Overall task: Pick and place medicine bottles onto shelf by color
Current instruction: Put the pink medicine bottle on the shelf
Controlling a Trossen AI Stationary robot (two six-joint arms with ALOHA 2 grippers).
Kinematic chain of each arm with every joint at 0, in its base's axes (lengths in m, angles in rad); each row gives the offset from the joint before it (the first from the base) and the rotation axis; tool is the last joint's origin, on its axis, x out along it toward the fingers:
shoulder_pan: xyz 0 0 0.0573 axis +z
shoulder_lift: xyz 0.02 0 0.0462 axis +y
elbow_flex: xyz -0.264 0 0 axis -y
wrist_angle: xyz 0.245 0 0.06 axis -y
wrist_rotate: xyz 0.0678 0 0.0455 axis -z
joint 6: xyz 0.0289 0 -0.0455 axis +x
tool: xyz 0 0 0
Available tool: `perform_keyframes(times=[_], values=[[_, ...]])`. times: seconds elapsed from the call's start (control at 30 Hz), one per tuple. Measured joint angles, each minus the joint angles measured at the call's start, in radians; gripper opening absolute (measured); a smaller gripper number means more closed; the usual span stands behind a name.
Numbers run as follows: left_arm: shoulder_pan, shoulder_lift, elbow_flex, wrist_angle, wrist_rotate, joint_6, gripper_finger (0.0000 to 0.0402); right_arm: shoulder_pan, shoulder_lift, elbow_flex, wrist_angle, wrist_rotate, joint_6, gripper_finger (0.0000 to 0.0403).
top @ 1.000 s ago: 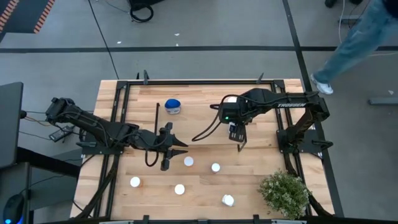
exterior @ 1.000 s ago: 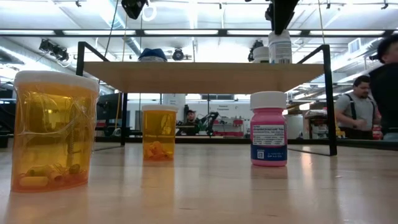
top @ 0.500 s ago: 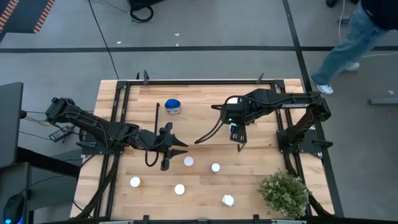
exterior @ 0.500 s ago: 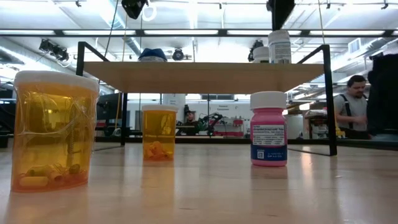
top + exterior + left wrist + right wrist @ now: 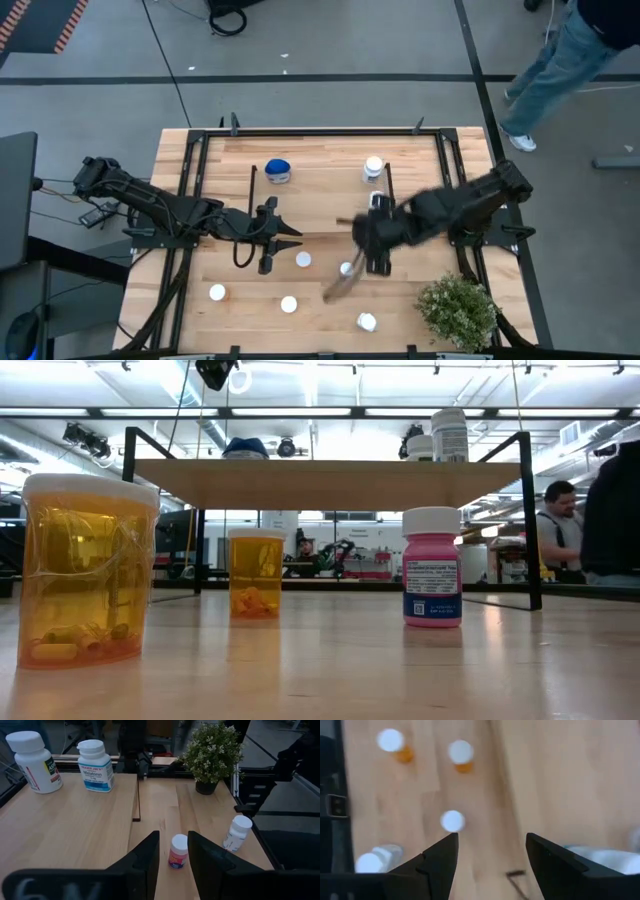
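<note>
Although a blue-capped bottle [image 5: 278,170] and two white bottles [image 5: 373,168] already stand on the shelf [image 5: 320,200], five white-capped bottles wait at the surface's six o'clock, where the empty right pincer [image 5: 372,262] hangs open and the left pincer [image 5: 268,262] gapes idle.

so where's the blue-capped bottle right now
In the high view the blue-capped bottle stands on the shelf, toward its left end at the far edge, well left of the two white bottles on the same shelf.
</note>
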Motion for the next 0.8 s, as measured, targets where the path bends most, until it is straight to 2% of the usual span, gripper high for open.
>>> perform_keyframes(times=[0.2,0.5,0.63,0.8], values=[[0.000,0.000,0.000,0.018,-0.014,-0.003,0.0107,0.111,0.005,-0.167,0.203,0.035,0.076,0.0241],[-0.024,0.000,0.000,0.040,-0.016,0.037,0.0108,0.183,0.005,-0.377,0.304,0.044,0.177,0.0241],[-0.040,0.000,0.000,0.074,-0.016,0.086,0.0108,0.247,0.005,-0.444,0.394,0.122,0.227,0.0241],[-0.046,0.045,0.002,0.245,-0.017,0.203,0.0108,0.326,0.005,-0.544,0.447,0.238,0.290,0.0241]])
